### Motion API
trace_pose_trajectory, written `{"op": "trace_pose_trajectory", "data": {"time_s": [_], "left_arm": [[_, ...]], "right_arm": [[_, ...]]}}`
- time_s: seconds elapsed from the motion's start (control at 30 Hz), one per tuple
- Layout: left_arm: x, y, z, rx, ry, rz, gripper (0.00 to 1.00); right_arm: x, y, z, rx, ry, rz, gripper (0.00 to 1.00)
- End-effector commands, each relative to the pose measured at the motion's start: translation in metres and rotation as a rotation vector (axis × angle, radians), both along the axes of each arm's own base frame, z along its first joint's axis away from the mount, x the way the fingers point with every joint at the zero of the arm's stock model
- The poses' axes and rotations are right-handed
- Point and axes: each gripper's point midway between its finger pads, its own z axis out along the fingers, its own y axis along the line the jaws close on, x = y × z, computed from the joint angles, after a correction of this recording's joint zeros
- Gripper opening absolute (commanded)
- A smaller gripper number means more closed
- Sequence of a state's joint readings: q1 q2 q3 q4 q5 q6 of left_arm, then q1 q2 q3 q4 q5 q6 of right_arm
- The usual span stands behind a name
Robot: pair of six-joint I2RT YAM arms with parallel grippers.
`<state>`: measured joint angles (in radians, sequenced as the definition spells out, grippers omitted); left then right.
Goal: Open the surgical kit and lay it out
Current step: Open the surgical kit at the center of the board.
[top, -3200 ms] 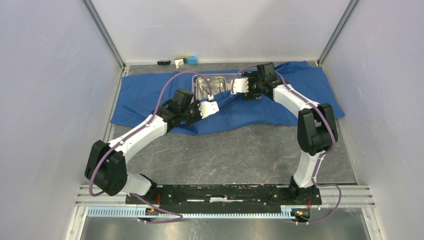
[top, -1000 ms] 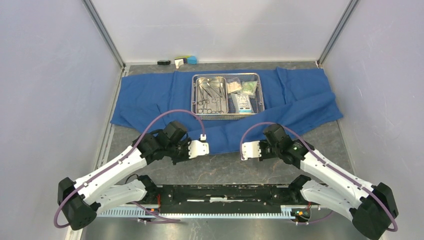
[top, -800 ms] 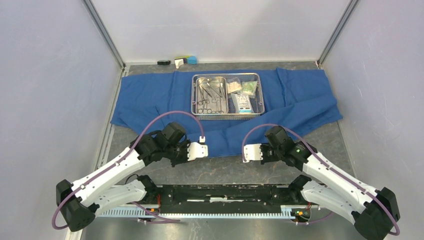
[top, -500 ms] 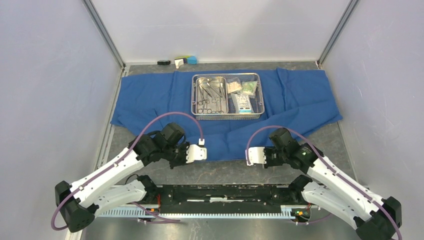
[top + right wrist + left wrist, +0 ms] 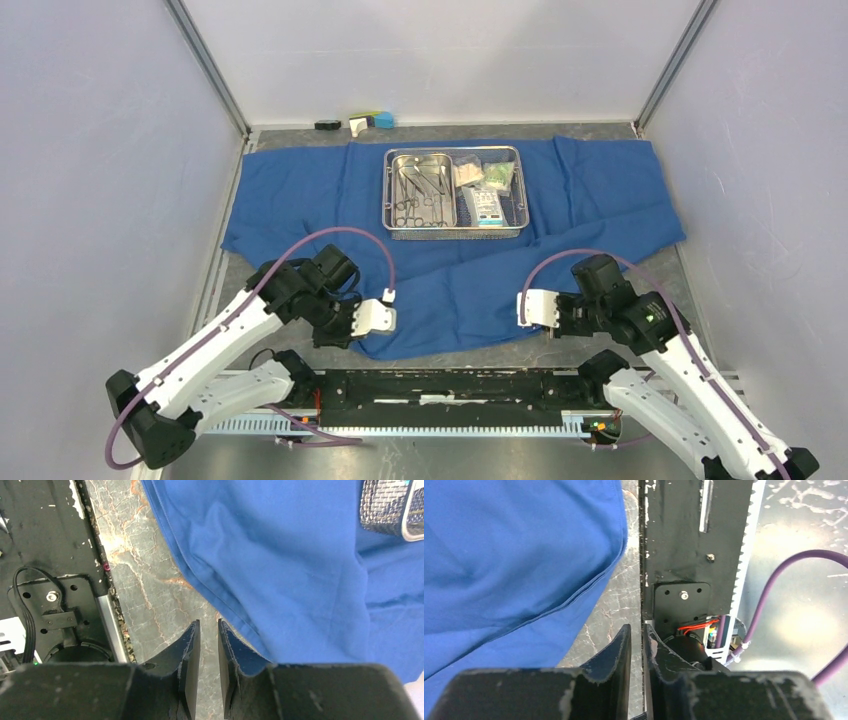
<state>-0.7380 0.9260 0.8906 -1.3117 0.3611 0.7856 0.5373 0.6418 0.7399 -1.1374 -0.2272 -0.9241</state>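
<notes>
One large blue cloth wrap (image 5: 450, 290) now lies flat across the desk (image 5: 655, 265), its near flap drawn further toward the arm bases than a second ago. The steel mesh tray (image 5: 455, 233) sits uncovered at the far middle, with instruments (image 5: 420, 190) and packets (image 5: 487, 190) inside. The left claw (image 5: 636, 630) and right claw (image 5: 209, 625) have let go and stand slightly parted, empty, beside the hem — unwrapping looks done; laying out remains.

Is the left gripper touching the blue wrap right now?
Apart. Left wrist view: bare table shows between the blue wrap and the left gripper; its jaws hold nothing.
</notes>
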Motion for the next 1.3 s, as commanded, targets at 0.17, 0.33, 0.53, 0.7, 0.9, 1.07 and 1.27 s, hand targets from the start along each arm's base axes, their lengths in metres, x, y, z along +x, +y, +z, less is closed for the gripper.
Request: {"op": "trace_pose_trajectory", "data": {"time_s": [0.17,0.33,0.53,0.7,0.9,1.07,1.27], "left_arm": [[0.023,-0.008,0.027,-0.113,-0.153,0.098,0.39],[0.097,0.004,0.042,-0.061,-0.440,0.414,0.68],[0.166,0.071,0.028,0.034,-0.435,0.904,0.78],[0.199,0.102,0.013,0.026,-0.362,1.165,0.82],[0.240,0.117,0.020,-0.027,-0.402,1.382,0.87],[0.262,0.126,0.022,-0.070,-0.378,1.586,0.90],[0.269,0.141,0.000,-0.007,-0.348,1.845,0.94]], "right_arm": [[0.049,-0.015,0.038,0.029,-0.235,-0.230,0.29],[0.094,-0.011,0.056,0.084,-0.311,-0.408,0.38],[0.135,0.008,0.067,0.150,-0.331,-0.473,0.48],[0.157,0.024,0.066,0.204,-0.347,-0.468,0.48],[0.171,0.048,0.045,0.233,-0.290,-0.397,0.50],[0.177,0.071,0.042,0.300,-0.256,-0.329,0.63],[0.188,0.081,0.038,0.328,-0.247,-0.344,0.63]]}}
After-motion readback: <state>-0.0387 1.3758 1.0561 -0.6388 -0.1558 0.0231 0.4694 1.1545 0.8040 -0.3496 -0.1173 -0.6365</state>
